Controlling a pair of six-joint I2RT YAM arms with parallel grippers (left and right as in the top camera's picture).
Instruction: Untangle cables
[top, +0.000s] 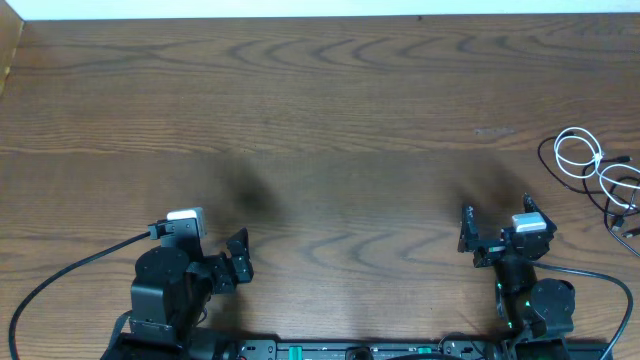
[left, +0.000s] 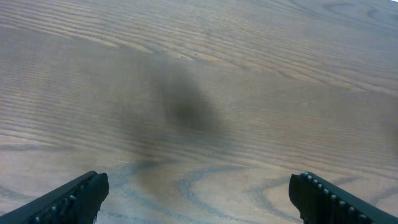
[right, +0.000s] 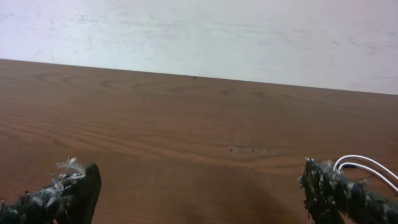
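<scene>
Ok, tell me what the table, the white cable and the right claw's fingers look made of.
The table: wood or wood-look laminate, matte brown, swirling grain. The white cable: probably plastic-jacketed, smooth, holding thin springy loops. The right claw's fingers: dark, rough, perhaps rubber or grip tape; pale frayed fibres cling to one tip.

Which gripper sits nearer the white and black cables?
The right gripper. The white cable and black cable lie by the table's right edge, on its side, while the left gripper is far across the table.
</scene>
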